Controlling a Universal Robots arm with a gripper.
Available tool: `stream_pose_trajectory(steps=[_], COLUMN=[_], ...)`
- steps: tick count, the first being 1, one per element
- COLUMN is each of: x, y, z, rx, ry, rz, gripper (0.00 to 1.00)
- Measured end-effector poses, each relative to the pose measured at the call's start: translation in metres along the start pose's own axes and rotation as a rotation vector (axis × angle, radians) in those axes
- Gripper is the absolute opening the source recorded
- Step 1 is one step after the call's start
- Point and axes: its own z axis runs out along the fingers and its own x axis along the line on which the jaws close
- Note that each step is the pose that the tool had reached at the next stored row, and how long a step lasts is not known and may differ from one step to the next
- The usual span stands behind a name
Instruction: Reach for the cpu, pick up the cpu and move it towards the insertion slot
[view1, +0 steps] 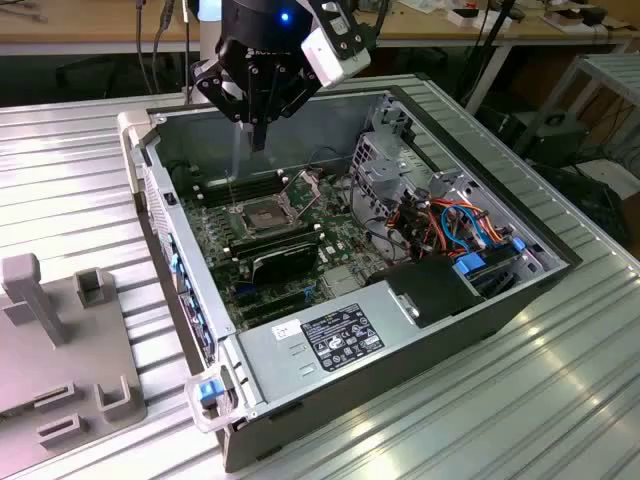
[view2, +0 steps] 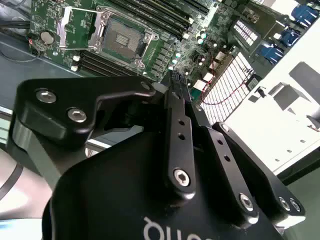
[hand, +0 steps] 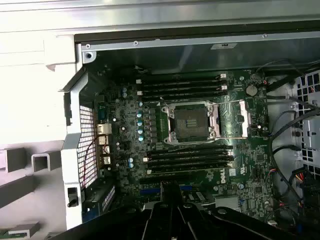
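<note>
The gripper (view1: 258, 140) hangs with jaws drawn together, though any load is hidden. The socket (view1: 266, 214) lies below them, where a skewed descent could crush its pins.

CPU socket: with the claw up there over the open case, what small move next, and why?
Probably a short descent toward the CPU socket, correcting sideways on the way. The claw hangs well above the motherboard, and the socket's load plate is flipped open, its centre bare. Whether a CPU is held, I cannot tell.
</note>
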Motion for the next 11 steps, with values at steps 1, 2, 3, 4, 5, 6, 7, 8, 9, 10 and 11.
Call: stream_pose_trajectory(steps=[1, 2, 3, 4, 5, 6, 7, 8, 9, 10, 11], x=[0.0, 0.0, 0.0, 0.0, 0.0002, 0.0009, 0.0026, 0.0032, 0.0037, 0.0043, 0.0047], y=[0.0, 0.0, 0.0, 0.0, 0.0, -0.0001, -0.0002, -0.0002, -0.0003, -0.0003, -0.0003], z=[0.0, 0.0, 0.0, 0.0, 0.0, 0.0, -0.0001, 0.0, 0.0, 0.0, 0.0], rx=[0.0, 0.0, 0.0, -0.0001, -0.0001, -0.0001, 0.0, 0.0, -0.0001, 0.0, 0.0001], ry=[0.0, 0.0, 0.0, 0.0, 0.0, -0.0001, 0.0, 0.0003, 0.0007, 0.0015, 0.0023], rz=[0.0, 0.0, 0.0, 0.0, 0.0, 0.0, 0.0, 0.0, 0.0, 0.0, 0.0], gripper=[0.11, 0.11, 0.11, 0.11, 0.11, 0.11, 0.11, 0.11, 0.11, 0.11, 0.11])
